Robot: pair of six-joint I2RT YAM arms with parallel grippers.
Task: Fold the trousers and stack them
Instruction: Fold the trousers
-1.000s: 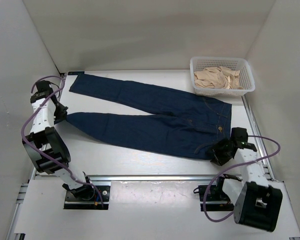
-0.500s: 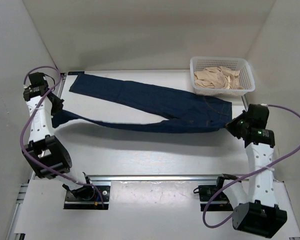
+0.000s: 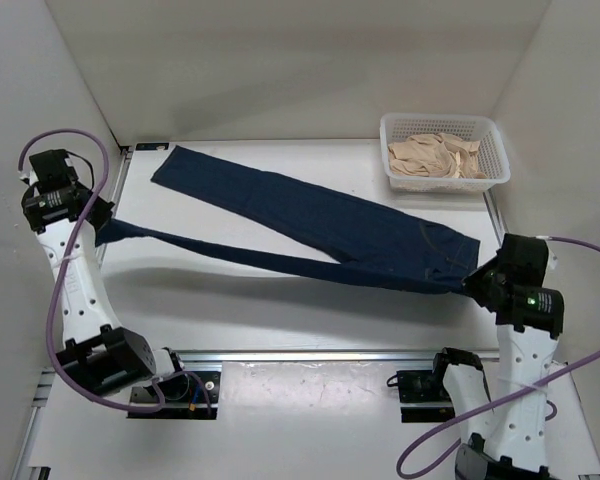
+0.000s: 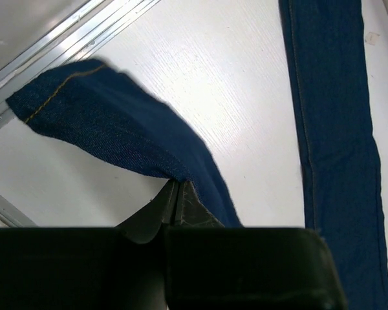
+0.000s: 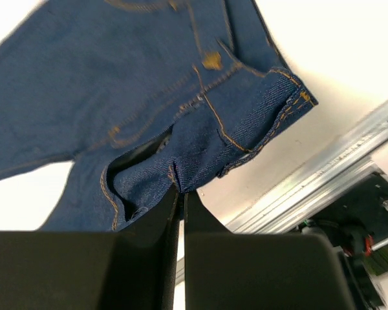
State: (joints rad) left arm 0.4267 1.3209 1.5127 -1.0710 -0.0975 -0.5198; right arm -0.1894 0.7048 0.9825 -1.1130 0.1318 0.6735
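Two tools: the left tool [image 4: 176, 188] and the right tool [image 5: 181, 188] are each clamped on the trousers [image 3: 310, 215], fingers pressed together over the cloth.
Left grip: pinches one leg just short of its hem, and the cuff end droops free past the fingers.
Right grip: pinches a fold of denim at the waistband edge, beside an orange-stitched seam.
Trousers' place: the near leg hangs clear of the table [image 3: 280, 320], strung between the two tools. The far leg lies flat on the table, running toward the far left corner.
Handling: by my judgement, soft and limp but fairly heavy denim. It sags between the grips, is neither slippery nor fragile, and its thick seams will likely resist a crisp crease.
Where to hold: hem and waistband are the doubled, firm edges, so a grip there should bear the weight better than single cloth.
Nearby: a white basket [image 3: 440, 118] of beige cloth [image 3: 435, 155] sits far right, near the waistband but not touching.
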